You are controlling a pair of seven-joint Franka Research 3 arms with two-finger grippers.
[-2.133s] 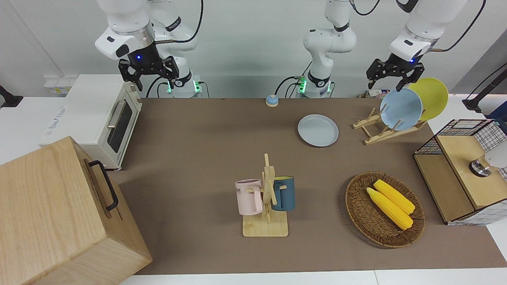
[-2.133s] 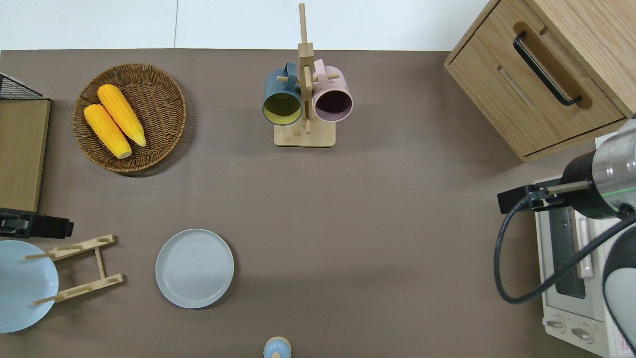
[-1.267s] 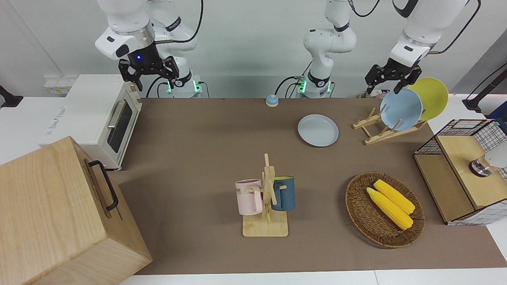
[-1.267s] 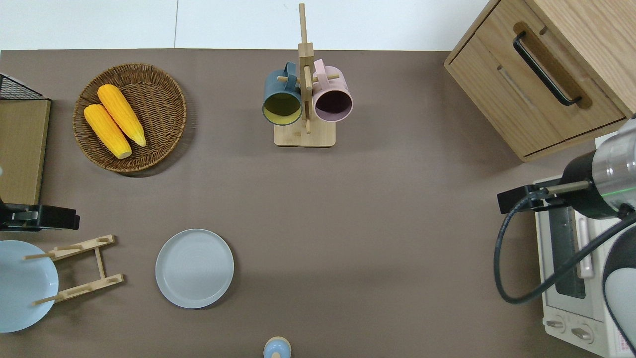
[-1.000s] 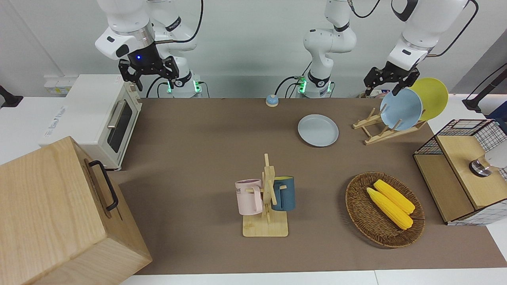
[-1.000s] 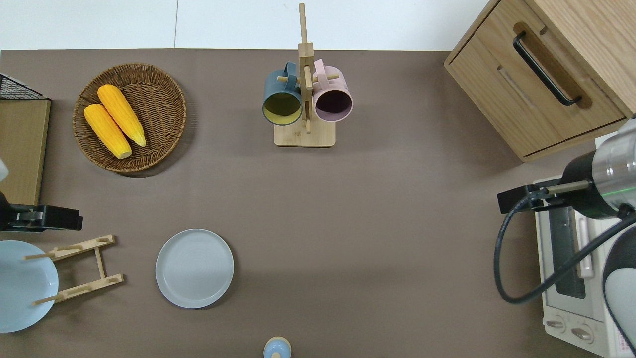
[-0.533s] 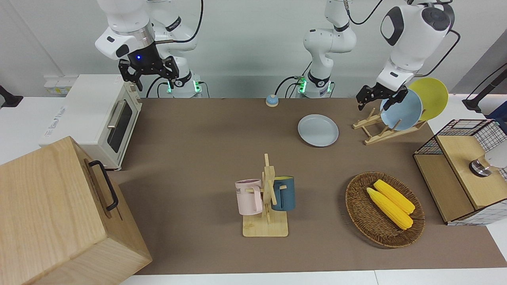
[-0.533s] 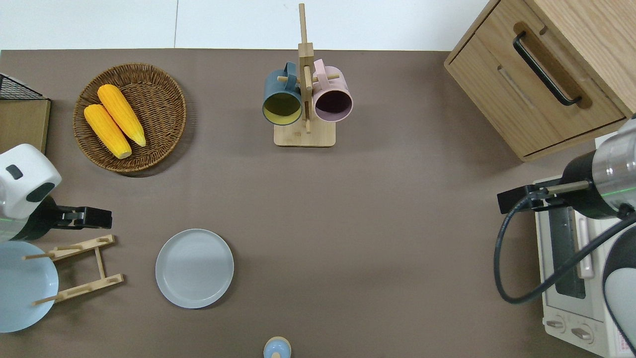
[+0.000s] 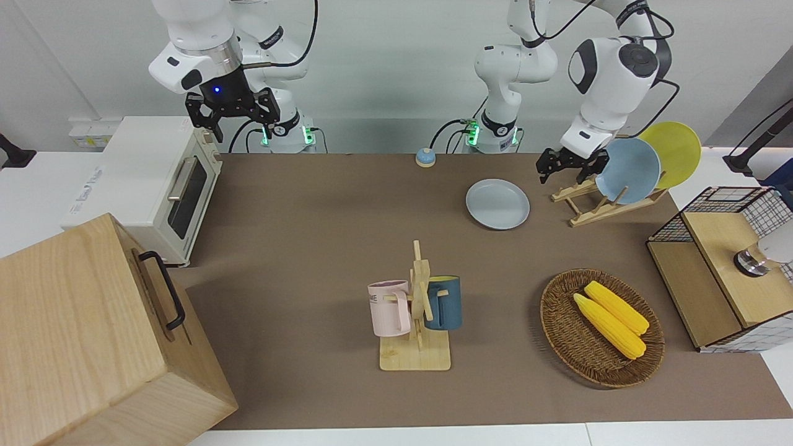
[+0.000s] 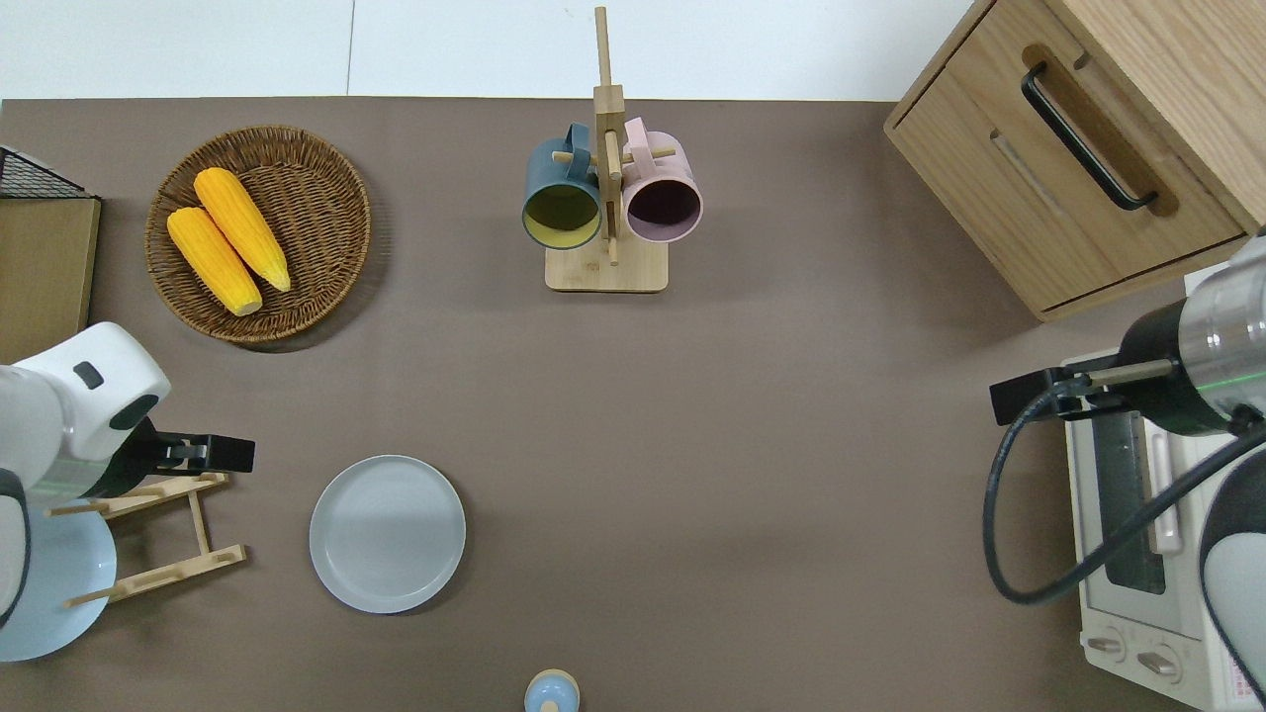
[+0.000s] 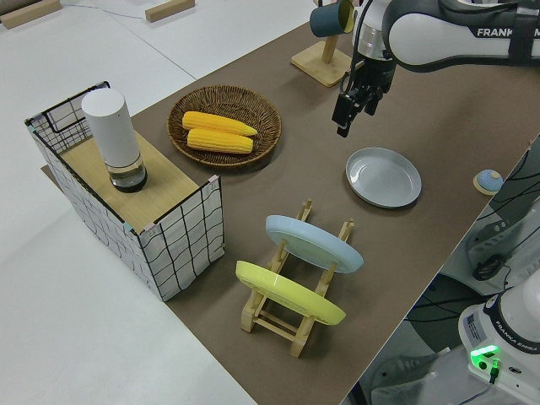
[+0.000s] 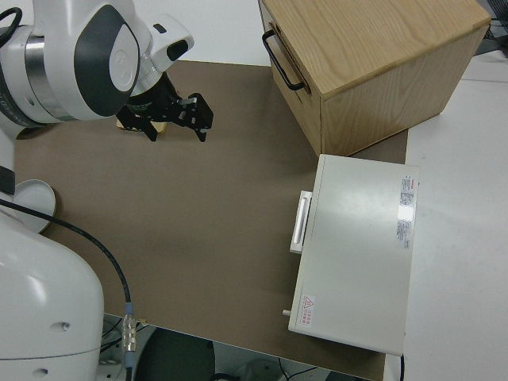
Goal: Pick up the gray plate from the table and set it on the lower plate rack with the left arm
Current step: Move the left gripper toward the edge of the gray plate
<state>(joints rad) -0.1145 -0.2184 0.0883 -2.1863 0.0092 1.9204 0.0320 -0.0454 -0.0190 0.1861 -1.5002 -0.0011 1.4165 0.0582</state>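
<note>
Gray plate [image 10: 387, 533] lies flat on the surface [image 10: 752, 445], beside the lower plate rack [image 10: 158, 539], whose nearest slots stand free to take it. Left hand [image 10: 213, 454] hovers over the rack's end, seemingly open and empty; the right arm is parked.

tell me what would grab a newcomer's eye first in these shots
Probably the sky-blue plate and yellow plate leaning in the small wooden plate rack at the left arm's end of the table. Next, the left gripper hanging in the air near the rack's empty end, beside the gray plate lying flat on the brown mat. Two bright corn cobs in a wicker basket stand out farther from the robots.
</note>
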